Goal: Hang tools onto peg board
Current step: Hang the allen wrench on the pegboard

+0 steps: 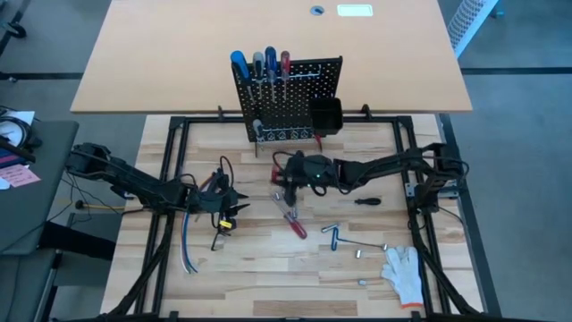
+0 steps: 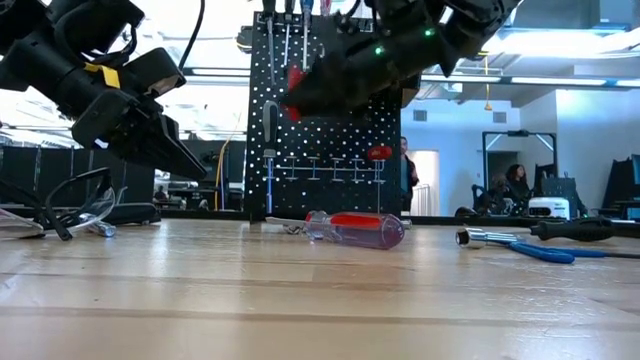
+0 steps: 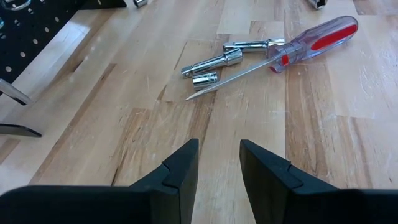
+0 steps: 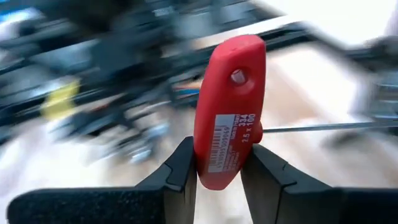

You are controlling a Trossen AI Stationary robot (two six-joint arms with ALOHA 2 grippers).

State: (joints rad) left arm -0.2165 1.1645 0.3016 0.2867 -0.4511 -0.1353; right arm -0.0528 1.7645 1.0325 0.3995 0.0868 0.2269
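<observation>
Your right gripper [image 4: 217, 171] is clamped on a red T-handle key [image 4: 229, 112], both fingers pressing the sides of the handle while the thin shaft juts out sideways. In the overhead view that gripper [image 1: 295, 174] sits raised over the table just in front of the peg board [image 1: 290, 98], with the arm stretched in from the right edge, elbow out and forearm running nearly level toward the board. From table height the arm crosses the upper part of the board [image 2: 325, 130], and the wrist picture is smeared with motion blur, so the load looks to be in transit.

To hang this key well, judge it this way: keep the squeeze firm on the handle, bring the shaft square to the board face, and line it up with a free hook below the 4 screwdrivers [image 1: 259, 64] already racked along the top. The handle looks smooth, so a hard swing could let it pivot between the fingers.

Your left gripper [image 3: 217, 168] waits over bare wood left of centre, fingers parted and empty, its arm [image 1: 134, 183] reaching in from the left. Ahead of it lie a clear, red-striped screwdriver [image 3: 311, 40] and socket pieces [image 3: 214, 62], not yet hung. The screwdriver rests mid-table.
</observation>
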